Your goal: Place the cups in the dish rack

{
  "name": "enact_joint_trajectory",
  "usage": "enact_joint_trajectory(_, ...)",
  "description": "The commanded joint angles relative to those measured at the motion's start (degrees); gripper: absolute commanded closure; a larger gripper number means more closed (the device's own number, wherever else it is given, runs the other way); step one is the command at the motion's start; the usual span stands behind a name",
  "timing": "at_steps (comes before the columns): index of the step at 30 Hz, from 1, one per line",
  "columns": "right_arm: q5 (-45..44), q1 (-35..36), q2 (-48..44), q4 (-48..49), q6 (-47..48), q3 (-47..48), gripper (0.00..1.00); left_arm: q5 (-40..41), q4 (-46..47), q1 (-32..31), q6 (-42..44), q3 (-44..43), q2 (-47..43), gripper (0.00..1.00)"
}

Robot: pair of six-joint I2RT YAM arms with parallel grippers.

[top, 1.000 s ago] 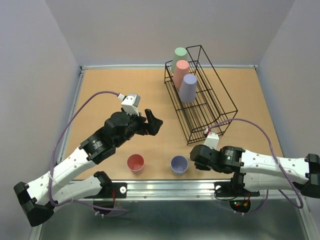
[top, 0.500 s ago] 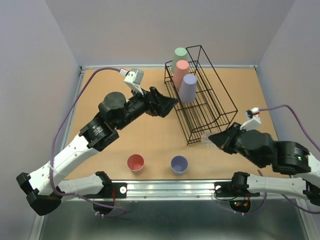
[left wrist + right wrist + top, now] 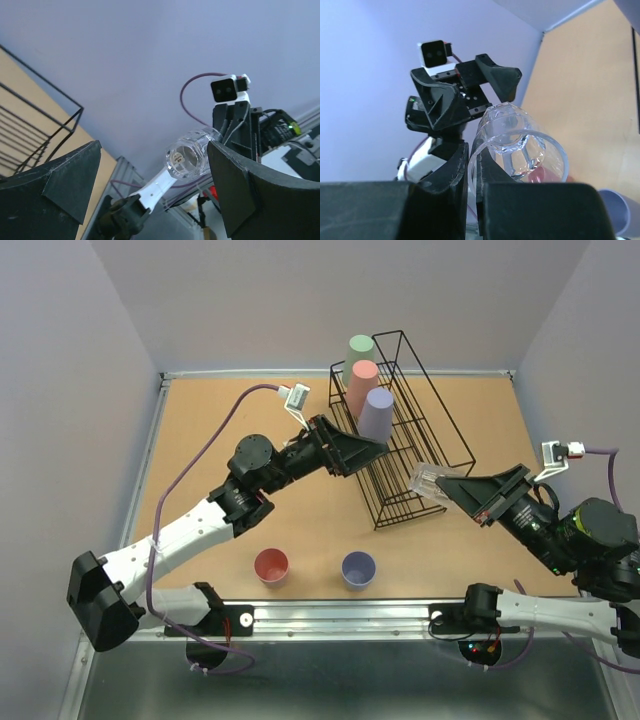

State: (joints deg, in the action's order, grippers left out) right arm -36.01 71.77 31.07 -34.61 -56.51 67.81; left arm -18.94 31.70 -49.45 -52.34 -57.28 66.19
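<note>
The right fingers (image 3: 447, 177) pinch only the thin wall of the clear cup (image 3: 430, 480), so it may slip or snag a wire of the dish rack (image 3: 395, 470). The left fingers (image 3: 65, 175) gape wide, empty, and could bump it.

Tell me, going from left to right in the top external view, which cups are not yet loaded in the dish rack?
salmon-red cup on the table → lavender-blue cup on the table → clear cup, held in the right claw
</note>
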Motion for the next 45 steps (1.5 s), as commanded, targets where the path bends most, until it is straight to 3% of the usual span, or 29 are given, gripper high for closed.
enact_joint_trajectory(1, 1.6, 0.2, -0.5, 11.5, 2.5, -0.9, 1.00, -2.9, 17.9, -0.6, -7.4, 0.1, 0.2, 0.01)
enact_joint_trajectory(18, -1.4, 0.2, 2.0, 18.2, 5.2, -2.2, 1.00, -4.3, 23.5, -4.1, -10.7, -2.3, 7.1, 0.01)
enact_joint_trajectory(31, -3.3, 0.2, 2.5, 19.1, 5.4, -3.9, 1.00, -10.1, 29.3, -6.0, -12.4, -6.7, 13.0, 0.02)
enact_joint_trajectory(38, -5.6, 0.2, 0.0, 19.1, 5.7, -4.6, 1.00, -11.0, 29.9, -7.1, -12.8, -7.7, 14.9, 0.11)
enact_joint_trajectory(45, -5.9, 0.2, -1.7, 19.1, 5.8, -5.8, 1.00, -8.7, 32.0, -7.1, -12.9, -6.5, 13.4, 0.29)
